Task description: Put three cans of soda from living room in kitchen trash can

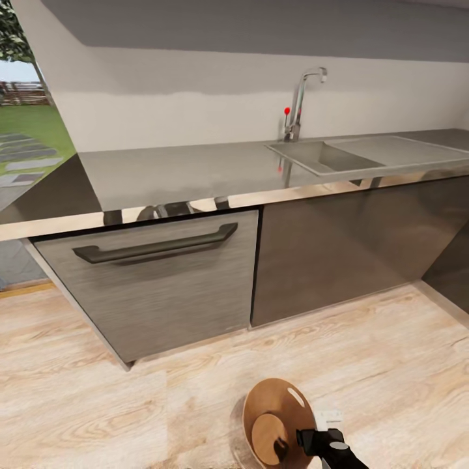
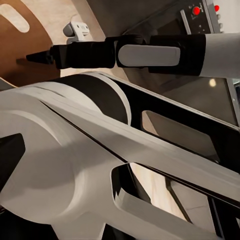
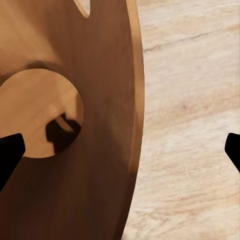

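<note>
- The right gripper (image 3: 120, 150) hangs with its jaws spread wide and nothing between them; in the right wrist view one dark fingertip (image 3: 10, 155) sits at the left edge of the frame and the other at the right edge.
- Between those tips that view looks straight down on the tash can (image 3: 100, 150): its coppery-brown inside, the round lighter bottom with the gripper's shadow on it, and the rim running down the middle of the frame. I see no can lying on the bottom.
- To the right of the rim lies the pale wood floor (image 3: 190, 125).
- From the head view, the right gripper (image 1: 311, 444) shows at the bottom edge, right of centre, just over the right side of the tash can (image 1: 273, 404), which stands on the floor (image 1: 98, 404) in front of the cabinets.
- The left wrist view sees what the others do not: the right arm (image 2: 150, 52) from the side, black and white, reaching toward the upper left of the frame, with the robot's own white and black frame (image 2: 75, 150) in the foreground. The left gripper's jaws I cannot tell.
- Farther out in the head view: a grey cabinet front with a dark bar handle (image 1: 156, 246), a grey countertop (image 1: 182, 172), a sink (image 1: 326, 158) and a faucet (image 1: 301, 104) at the upper right.
- I can read no writing or brand anywhere.
</note>
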You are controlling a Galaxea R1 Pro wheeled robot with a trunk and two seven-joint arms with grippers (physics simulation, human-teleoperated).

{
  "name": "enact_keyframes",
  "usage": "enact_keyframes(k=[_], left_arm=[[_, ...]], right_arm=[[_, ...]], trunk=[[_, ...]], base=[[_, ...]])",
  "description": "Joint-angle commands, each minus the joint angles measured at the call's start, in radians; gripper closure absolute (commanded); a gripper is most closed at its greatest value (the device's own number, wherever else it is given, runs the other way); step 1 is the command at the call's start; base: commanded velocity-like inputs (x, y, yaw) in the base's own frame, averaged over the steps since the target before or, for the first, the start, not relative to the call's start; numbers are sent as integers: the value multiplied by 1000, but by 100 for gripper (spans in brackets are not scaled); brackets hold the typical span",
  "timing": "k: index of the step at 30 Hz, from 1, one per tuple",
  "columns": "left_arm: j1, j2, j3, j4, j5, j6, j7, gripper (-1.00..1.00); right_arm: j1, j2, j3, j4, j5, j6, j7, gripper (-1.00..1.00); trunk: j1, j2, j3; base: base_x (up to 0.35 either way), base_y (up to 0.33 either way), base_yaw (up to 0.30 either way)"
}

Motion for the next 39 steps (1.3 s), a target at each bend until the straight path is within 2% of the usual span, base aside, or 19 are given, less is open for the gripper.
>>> enact_keyframes(k=[1, 39], left_arm=[[0, 0, 0, 0, 0, 0, 0, -100], [0, 0, 0, 0, 0, 0, 0, -100]], right_arm=[[0, 0, 0, 0, 0, 0, 0, -100], [0, 0, 1, 0, -1, 0, 0, -100]], trunk=[[0, 0, -1], [0, 0, -17]], base=[[0, 0, 0], [0, 0, 0]])
